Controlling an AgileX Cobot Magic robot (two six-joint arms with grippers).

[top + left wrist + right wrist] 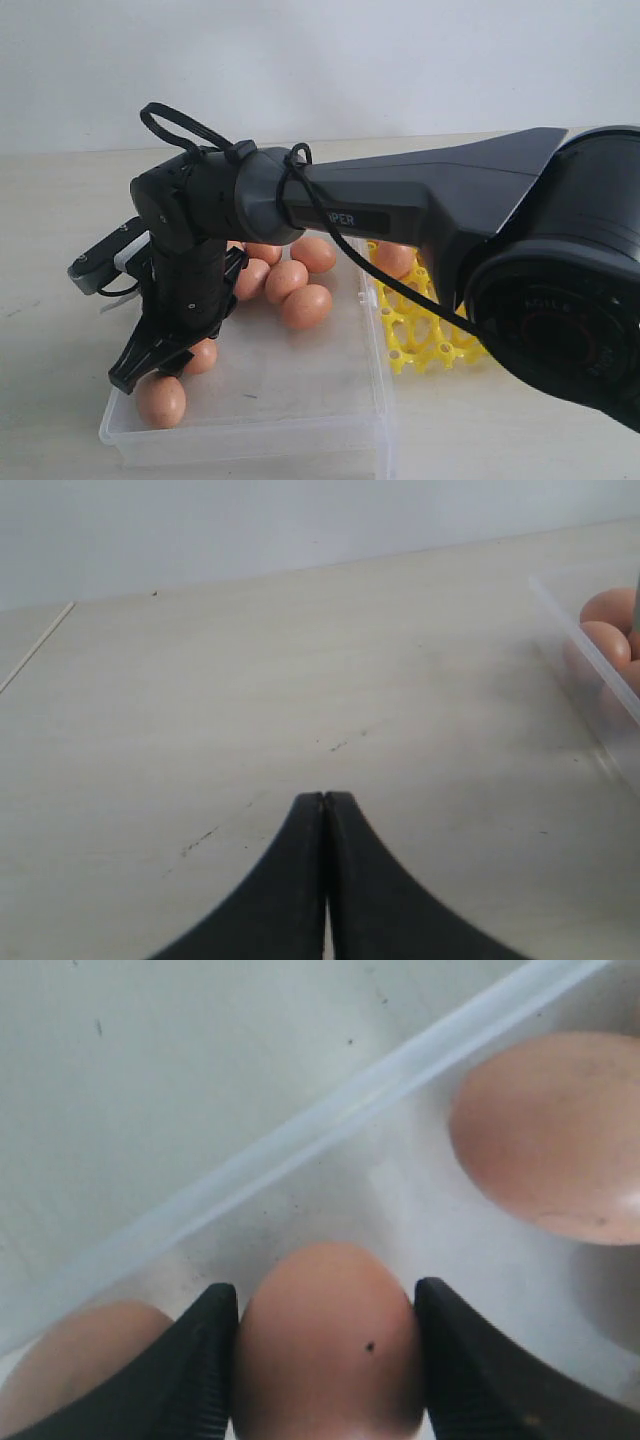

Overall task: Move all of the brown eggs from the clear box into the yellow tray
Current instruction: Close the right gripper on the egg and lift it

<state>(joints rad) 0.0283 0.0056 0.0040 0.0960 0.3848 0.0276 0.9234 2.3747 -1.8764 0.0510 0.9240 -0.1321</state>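
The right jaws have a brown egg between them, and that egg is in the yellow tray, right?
Not quite, the place is wrong. The brown egg between the right gripper's jaws is in the clear box. The right wrist view shows the box's clear rim right beside it.

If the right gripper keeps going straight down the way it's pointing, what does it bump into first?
The smooth orange-brown egg sitting between the right gripper's black fingers. Their tips would probably hit the floor of the shallow clear plastic box next, though depth is hard to judge.
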